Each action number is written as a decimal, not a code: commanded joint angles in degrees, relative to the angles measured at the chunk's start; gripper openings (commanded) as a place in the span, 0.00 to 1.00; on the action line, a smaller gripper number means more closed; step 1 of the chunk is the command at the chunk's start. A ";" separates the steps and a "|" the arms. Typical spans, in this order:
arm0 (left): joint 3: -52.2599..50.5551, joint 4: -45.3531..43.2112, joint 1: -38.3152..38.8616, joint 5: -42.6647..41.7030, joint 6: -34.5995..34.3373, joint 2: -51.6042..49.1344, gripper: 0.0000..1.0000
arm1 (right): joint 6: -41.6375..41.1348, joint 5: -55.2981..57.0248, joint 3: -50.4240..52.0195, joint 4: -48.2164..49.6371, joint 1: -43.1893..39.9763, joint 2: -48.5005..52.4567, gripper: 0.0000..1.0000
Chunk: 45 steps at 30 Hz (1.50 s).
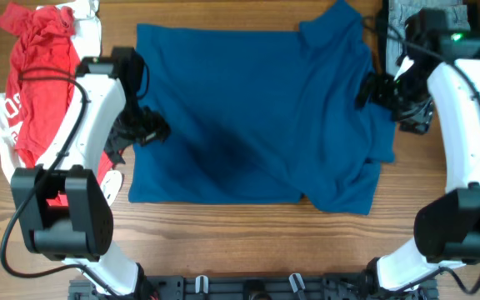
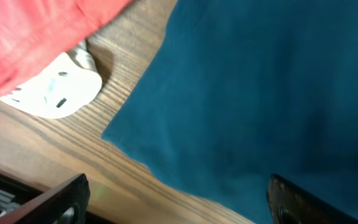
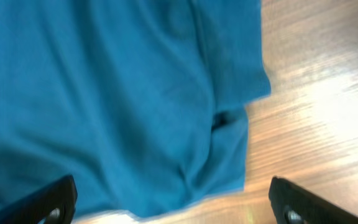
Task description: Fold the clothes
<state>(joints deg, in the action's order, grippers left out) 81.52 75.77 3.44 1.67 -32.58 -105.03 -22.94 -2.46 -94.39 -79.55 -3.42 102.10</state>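
The clothes, a dark blue short-sleeved shirt [image 1: 248, 117], lie spread across the middle of the table, with a fold bunched along the right side. My left gripper [image 1: 144, 127] hovers open over the shirt's left edge. In the left wrist view its fingers [image 2: 67, 199] straddle the shirt's edge [image 2: 260, 93] and bare wood, holding nothing. My right gripper [image 1: 377, 90] stands open over the shirt's right edge. In the right wrist view the shirt's hem [image 3: 104, 93] lies between its wide-apart fingers [image 3: 303, 202], which grip nothing.
A red shirt with white print [image 1: 36, 75] lies crumpled at the far left, also seen in the left wrist view [image 2: 36, 31]. A grey garment [image 1: 411, 17] sits at the back right corner. Bare wooden table [image 1: 240, 242] runs along the front.
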 commanded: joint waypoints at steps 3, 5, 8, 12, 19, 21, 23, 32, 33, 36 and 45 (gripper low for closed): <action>-6.62 -7.74 0.15 0.76 -1.16 1.16 0.91 | 3.19 2.51 13.18 14.45 -0.55 -0.31 0.88; -6.75 -8.85 0.15 0.79 -1.14 1.16 0.91 | 3.41 3.06 18.12 19.43 -0.57 -0.28 0.65; -6.75 -9.88 0.15 0.83 -1.14 1.16 0.91 | 3.30 3.21 23.78 27.26 -0.63 -0.22 0.27; -6.75 -11.06 0.15 1.11 -1.11 1.16 0.92 | 3.08 3.19 27.80 35.95 -0.68 -0.11 0.09; -6.75 -11.32 0.13 2.40 -1.14 1.16 0.92 | 2.93 8.00 28.37 40.04 -0.68 5.57 0.07; -6.75 -11.32 0.13 2.54 -1.14 1.16 0.92 | 1.75 9.42 28.37 39.91 -0.72 7.52 0.05; -6.75 -11.32 0.02 2.56 -1.14 1.16 0.93 | 1.73 9.29 28.37 40.72 -0.79 9.62 0.05; -6.75 -11.74 -2.27 2.95 -1.14 1.16 0.94 | 2.43 3.82 28.35 50.60 -0.76 17.35 0.07; -6.75 -11.82 -2.67 2.95 -1.11 1.16 0.95 | 2.43 2.97 28.35 52.35 -0.76 18.25 0.07; -6.75 -12.37 -3.74 2.93 -1.14 1.16 0.95 | 3.34 1.01 28.22 57.59 -0.76 20.39 0.08; -6.75 -13.46 -4.85 2.95 -1.09 1.16 0.96 | 5.90 -2.71 21.20 58.62 -0.76 21.42 0.16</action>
<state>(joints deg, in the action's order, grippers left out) 75.20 62.65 -1.15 3.60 -32.95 -105.03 -19.68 0.36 -71.79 -16.58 -4.34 117.16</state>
